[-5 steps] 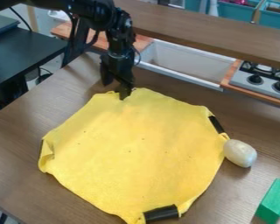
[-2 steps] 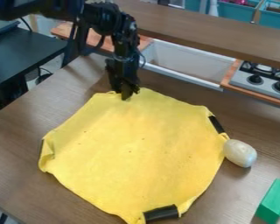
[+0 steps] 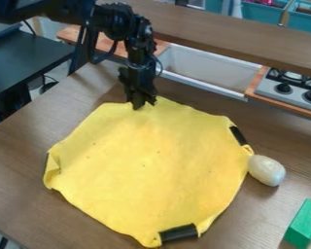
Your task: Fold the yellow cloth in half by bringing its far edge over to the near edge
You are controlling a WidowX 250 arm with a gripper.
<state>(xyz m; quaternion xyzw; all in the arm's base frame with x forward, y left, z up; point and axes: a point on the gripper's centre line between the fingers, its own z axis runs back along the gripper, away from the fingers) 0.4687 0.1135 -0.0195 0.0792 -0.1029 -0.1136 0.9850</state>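
The black gripper (image 3: pixel 140 104) hangs down at the top edge of the yellow cloth (image 3: pixel 145 160), shut on a bit of that edge. Spread over the middle of the table, the cloth has a small fold at its left corner. Black strips mark its upper right edge and its bottom edge. Just beside the cloth's right corner lies a pale, rounded object (image 3: pixel 267 170). Farther down at the right stands a green block (image 3: pixel 304 223).
Behind the brown table (image 3: pixel 22 194) are a white sink (image 3: pixel 203 68) and a toy stove (image 3: pixel 291 87), with a raised wooden shelf (image 3: pixel 236 36) above them. A dark side table (image 3: pixel 28 58) stands at the upper left.
The gripper's fingers, apart at first, have come together at the cloth's top edge. Since then the cloth has shifted slightly toward the top of the view, its black strips moving with it.
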